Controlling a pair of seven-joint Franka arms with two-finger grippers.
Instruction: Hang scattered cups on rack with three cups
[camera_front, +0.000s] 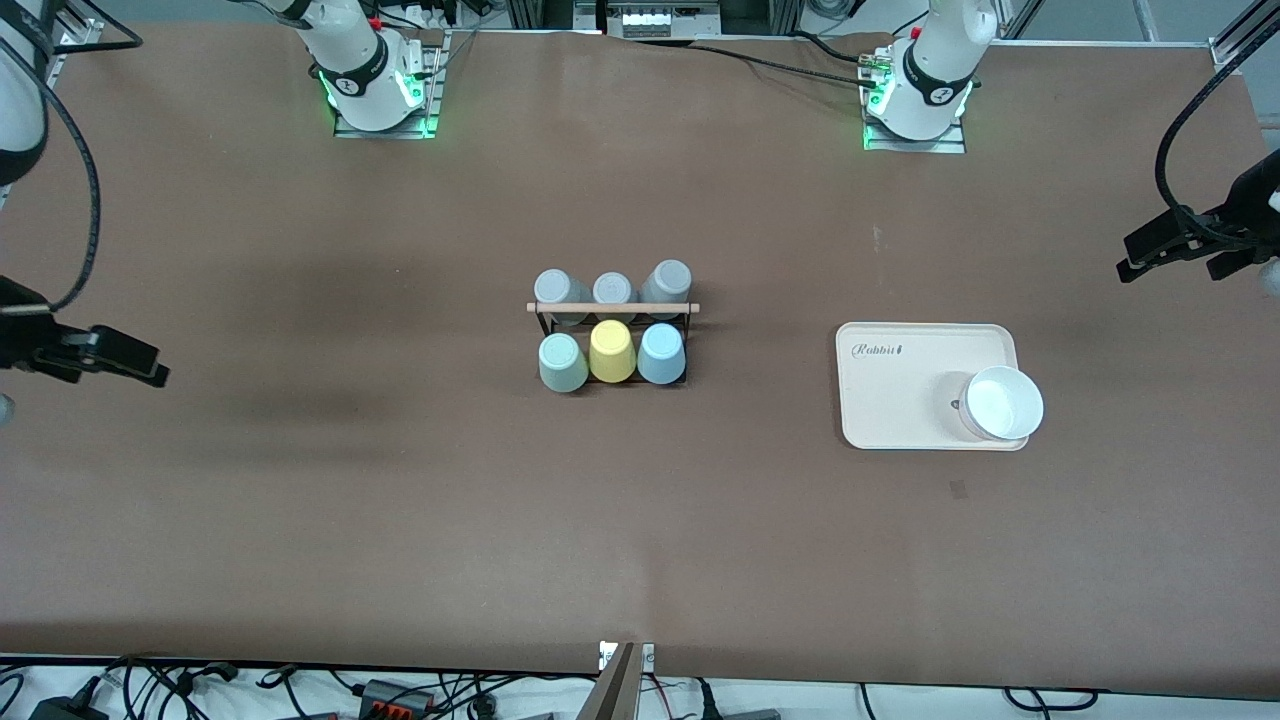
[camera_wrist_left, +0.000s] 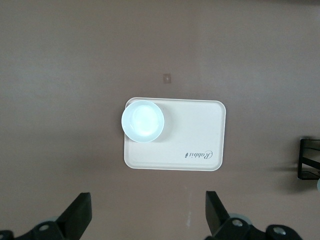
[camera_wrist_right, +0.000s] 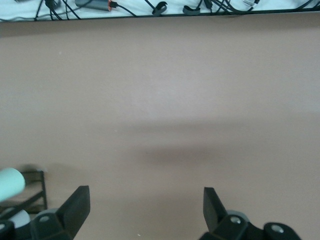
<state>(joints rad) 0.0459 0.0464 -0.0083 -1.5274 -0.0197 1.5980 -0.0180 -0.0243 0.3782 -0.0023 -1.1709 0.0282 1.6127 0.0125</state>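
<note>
The rack (camera_front: 612, 307), a black wire frame with a wooden rod, stands mid-table. A mint green cup (camera_front: 562, 362) and a light blue cup (camera_front: 661, 354) sit upside down on its pegs, in the row nearer the front camera, with a yellow cup (camera_front: 611, 351) between them. Part of the mint cup (camera_wrist_right: 10, 182) and the rack (camera_wrist_right: 35, 186) show in the right wrist view. My left gripper (camera_front: 1165, 255) (camera_wrist_left: 148, 210) hangs open and holds nothing, over the table at the left arm's end. My right gripper (camera_front: 135, 365) (camera_wrist_right: 146, 207) hangs open and holds nothing, over the right arm's end.
Three grey cups (camera_front: 612, 290) fill the rack's farther row. A cream tray (camera_front: 900, 385) (camera_wrist_left: 200, 135) lies toward the left arm's end, with a white bowl (camera_front: 1003, 403) (camera_wrist_left: 143, 121) upright on its corner. Cables run along the table edge (camera_wrist_right: 150, 15).
</note>
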